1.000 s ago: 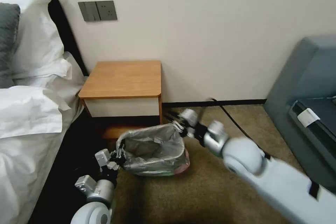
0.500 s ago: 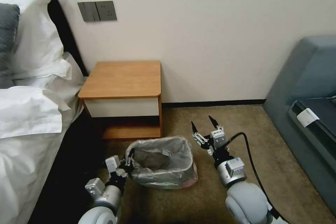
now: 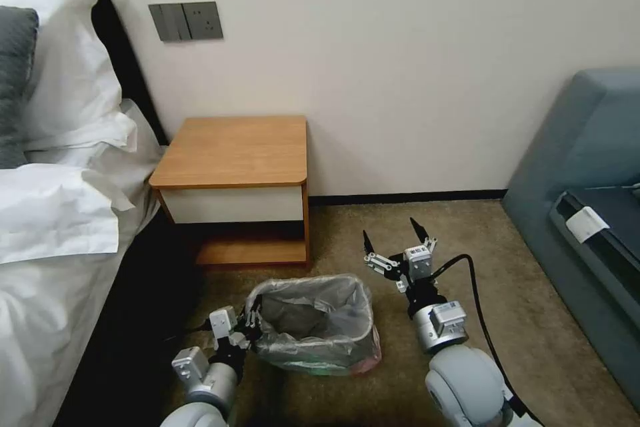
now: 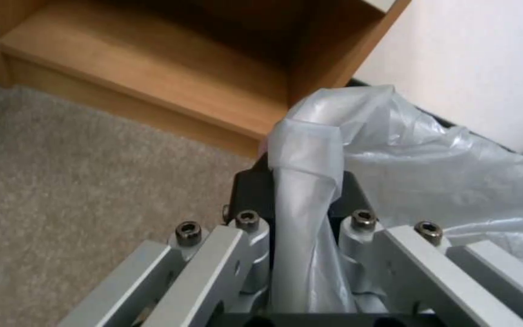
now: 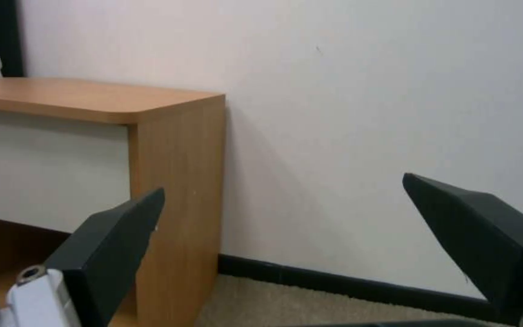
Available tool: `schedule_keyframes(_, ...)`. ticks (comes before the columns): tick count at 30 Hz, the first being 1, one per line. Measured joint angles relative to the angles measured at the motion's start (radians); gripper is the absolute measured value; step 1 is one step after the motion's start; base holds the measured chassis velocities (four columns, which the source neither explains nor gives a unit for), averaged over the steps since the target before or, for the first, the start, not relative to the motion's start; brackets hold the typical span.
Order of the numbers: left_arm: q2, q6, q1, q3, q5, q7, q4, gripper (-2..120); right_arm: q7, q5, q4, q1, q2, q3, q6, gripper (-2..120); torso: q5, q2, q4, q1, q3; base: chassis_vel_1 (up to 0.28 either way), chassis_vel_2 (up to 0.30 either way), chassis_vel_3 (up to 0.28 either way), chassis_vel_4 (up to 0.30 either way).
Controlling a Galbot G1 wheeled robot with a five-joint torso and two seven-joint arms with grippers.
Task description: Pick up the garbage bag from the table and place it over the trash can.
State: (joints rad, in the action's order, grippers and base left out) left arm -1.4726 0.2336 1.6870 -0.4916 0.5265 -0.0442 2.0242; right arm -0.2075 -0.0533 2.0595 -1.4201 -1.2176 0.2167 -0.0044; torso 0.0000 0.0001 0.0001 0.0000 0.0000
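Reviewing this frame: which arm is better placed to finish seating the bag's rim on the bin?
Probably the left. The left gripper is shut on the garbage bag at the trash can's rim; the right gripper hangs open beside it, holding nothing.

- The left gripper (image 4: 301, 181) pinches a twisted fold of the garbage bag (image 4: 395, 150) between its dark fingers (image 4: 252, 190).
- Crinkled plastic billows just beyond them.
- The table (image 4: 152, 86)'s low shelf stands farther off, on the carpet (image 4: 74, 181).
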Motion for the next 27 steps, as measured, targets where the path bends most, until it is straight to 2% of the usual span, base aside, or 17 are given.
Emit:
schedule_keyframes(6, 0.003, 0.016, -0.009, -0.005, 0.007, -0.004, -0.016, 14, 0.0, -0.001, -0.001, 0.002, -0.003, 0.0, 0.0, 100, 0.0001, 0.0, 0.0, 0.0, 0.0, 0.0, 0.0, 0.0, 0.0)
schedule_keyframes(12, 0.004, 0.015, -0.02, -0.005, -0.009, 0.001, -0.032, 40, 0.0, -0.001, 0.005, -0.002, 0.005, 0.003, 0.0, 100, -0.0001, 0.0, -0.0001, 0.0, 0.0, 0.0, 0.0, 0.0, 0.0)
schedule_keyframes(13, 0.004, 0.015, -0.02, -0.005, -0.009, 0.001, -0.032, 40, 0.0, -0.001, 0.005, -0.002, 0.005, 0.003, 0.0, 100, -0.0001, 0.0, -0.0001, 0.0, 0.0, 0.0, 0.0, 0.0, 0.0)
schedule_keyframes(16, 0.006, -0.006, -0.023, -0.013, -0.053, 0.023, -0.038, 54, 0.0, -0.002, 0.01, -0.008, 0.008, 0.006, 0.001, 100, 0.0, 0.0, -0.0001, 0.0, 0.0, 0.0, 0.0, 0.0, 0.0)
schedule_keyframes(17, 0.006, -0.006, -0.023, -0.013, -0.053, 0.023, -0.038, 54, 0.0, -0.002, 0.01, -0.008, 0.008, 0.006, 0.001, 100, 0.0, 0.0, -0.0001, 0.0, 0.0, 0.0, 0.0, 0.0, 0.0)
schedule_keyframes(21, 0.006, -0.05, -0.027, -0.02, -0.135, 0.038, -0.055, 73, 0.0, 0.001, 0.013, -0.016, 0.005, 0.006, 0.006, 100, -0.0001, 0.0, -0.0002, 0.0, 0.0, 0.0, 0.0, 0.0, 0.0)
schedule_keyframes(22, 0.006, -0.05, -0.027, -0.02, -0.135, 0.038, -0.055, 73, 0.0, 0.001, 0.013, -0.016, 0.005, 0.006, 0.006, 100, -0.0001, 0.0, -0.0002, 0.0, 0.0, 0.0, 0.0, 0.0, 0.0)
schedule_keyframes(27, -0.002, -0.122, -0.025, -0.026, -0.198, 0.04, -0.061, 92, 0.001, 0.003, 0.016, -0.035, 0.001, 0.011, 0.014, 100, -0.0001, 0.0, -0.0002, 0.0, 0.0, 0.0, 0.0, 0.0, 0.0)
